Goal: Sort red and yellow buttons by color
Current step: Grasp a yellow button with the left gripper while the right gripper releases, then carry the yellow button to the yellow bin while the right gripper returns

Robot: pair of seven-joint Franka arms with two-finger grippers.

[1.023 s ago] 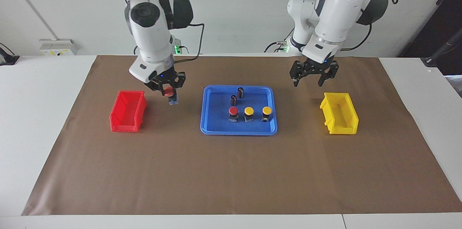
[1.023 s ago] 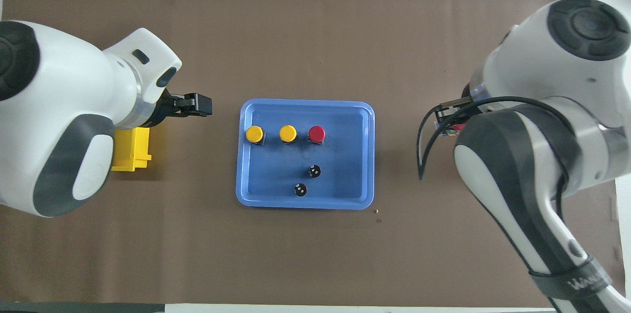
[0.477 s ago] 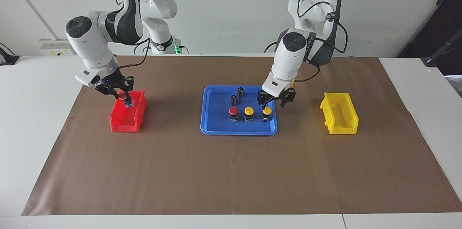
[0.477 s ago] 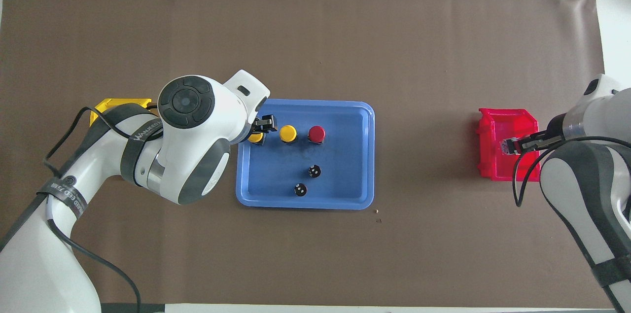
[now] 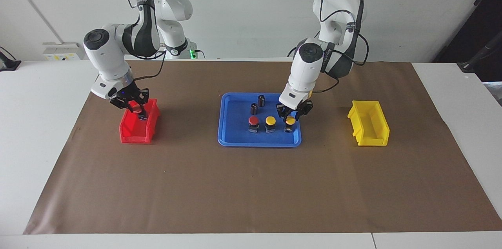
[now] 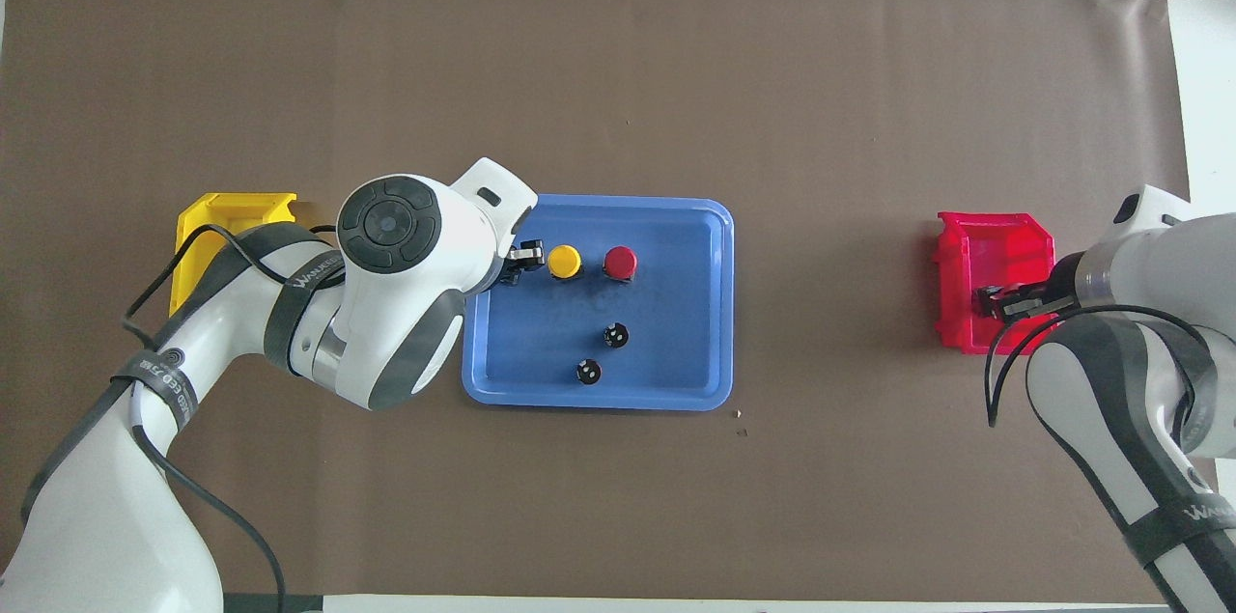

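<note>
While over the red bin, right gripper gripping 1 red button.

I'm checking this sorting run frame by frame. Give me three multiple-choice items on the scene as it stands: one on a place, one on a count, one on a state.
1. Where is the right gripper?
A. over the red bin
B. over the blue tray
C. over the yellow bin

2. How many yellow-capped buttons stand in the blue tray?
A. one
B. two
C. three

3. What lies in the yellow bin?
A. a red button
B. two yellow buttons
C. nothing that shows

Key:
1 A, the right gripper holds a red button just above the red bin.
2 B, two yellow caps, one yellow button free, the other yellow button under the left gripper, at the row's far end from the tray's red button.
3 C, its inside shows bare yellow.
</note>
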